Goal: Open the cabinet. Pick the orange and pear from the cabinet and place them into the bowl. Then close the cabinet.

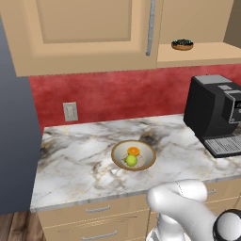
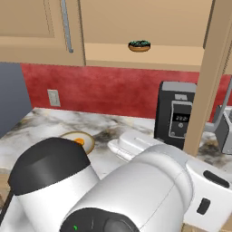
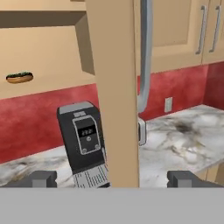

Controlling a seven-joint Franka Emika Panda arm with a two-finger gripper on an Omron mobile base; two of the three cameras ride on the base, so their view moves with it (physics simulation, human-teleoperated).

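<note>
Tan cabinet door [image 3: 114, 87] stands edge-on, upright, dead ahead between the open gripper [image 3: 111, 178] fingertips, ready for shutting.

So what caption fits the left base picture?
Orange and pear in the bowl; cabinet open.

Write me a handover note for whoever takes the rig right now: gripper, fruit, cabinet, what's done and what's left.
Gripper: open, holding nothing, facing the edge of the open right cabinet door near its bar handle.
Orange and pear: both in the bowl on the marble counter.
Cabinet: left door shut, right door swung open; small dark donut sits on the exposed shelf.
Done: cabinet opened, both fruits placed.
Left: push the right door closed.
</note>
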